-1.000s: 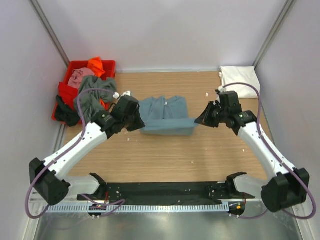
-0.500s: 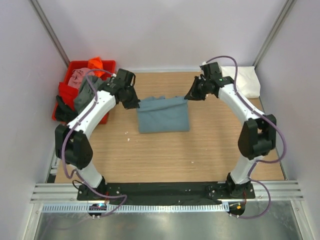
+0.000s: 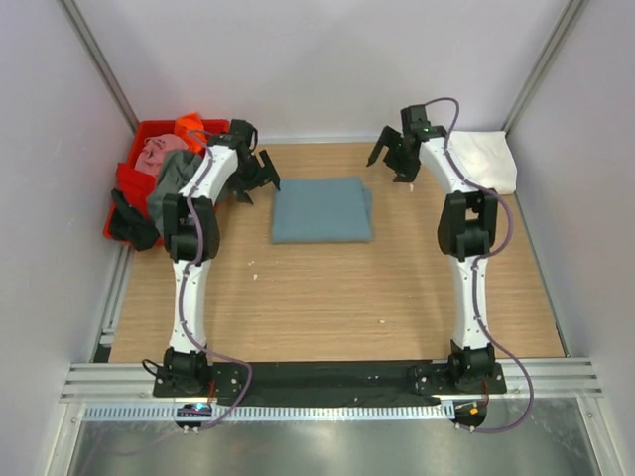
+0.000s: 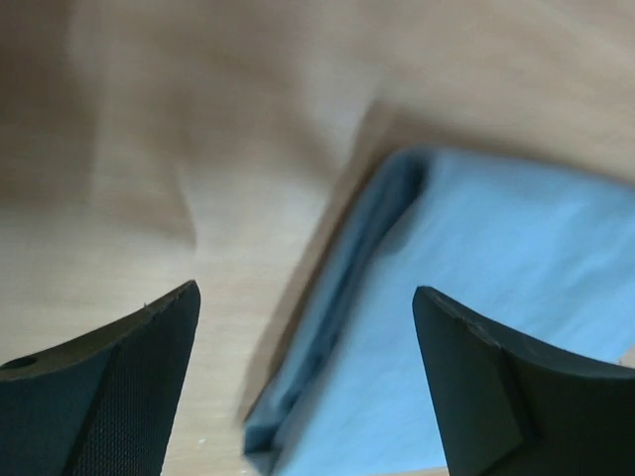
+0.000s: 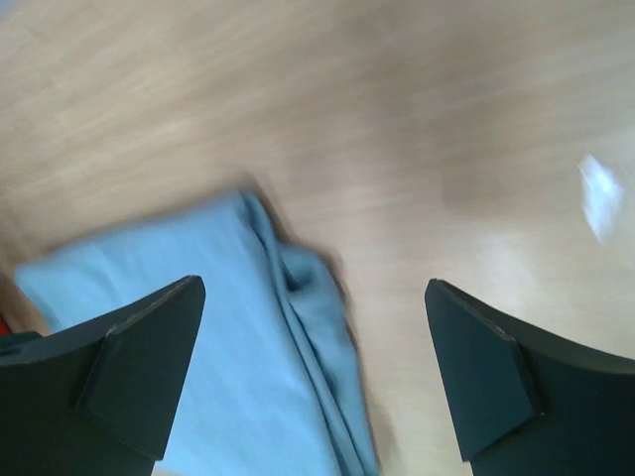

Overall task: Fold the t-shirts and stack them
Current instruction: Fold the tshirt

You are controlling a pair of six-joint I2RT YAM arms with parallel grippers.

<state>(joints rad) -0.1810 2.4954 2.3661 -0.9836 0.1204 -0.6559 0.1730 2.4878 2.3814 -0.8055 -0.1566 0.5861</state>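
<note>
1. Presently the dusty teal-blue folded cloth t-shirt (image 3: 320, 210) lies flat as a tidy rectangle at the middle of the light wooden tabletop (image 3: 327, 297). Neither gripper touches it.
2. The left gripper (image 3: 260, 178) hangs just beyond the shirt's far left corner. Its fingers are spread wide with nothing between them. The left wrist view, though blurred, shows the shirt's layered left edge (image 4: 327, 327) under the gap of the left gripper (image 4: 306, 293).
3. The right gripper (image 3: 390, 162) hangs just beyond the far right corner, likewise spread wide and empty. Its own view shows the shirt's right edge (image 5: 308, 297) below the gap of the right gripper (image 5: 314, 285), with its layers slightly bunched.
4. Governing relation: the shirt lies between the two grippers and a little toward the arm bases. Its longer side runs across the table, so each gripper faces one short end. Both are about equally near.
5. A white folded cloth t-shirt (image 3: 481, 159) sits in the far right corner, near the right gripper and well apart from the teal one.
6. A red plastic tub (image 3: 124, 183) at far left holds crumpled pink (image 3: 159, 151), orange (image 3: 189, 126) and grey-green (image 3: 177, 193) shirts.
7. Assessment: folding of the teal shirt looks finished, but stacking is not yet done. A carry toward the white shirt would favour the right arm, and the bunched right edge could slip open.
</note>
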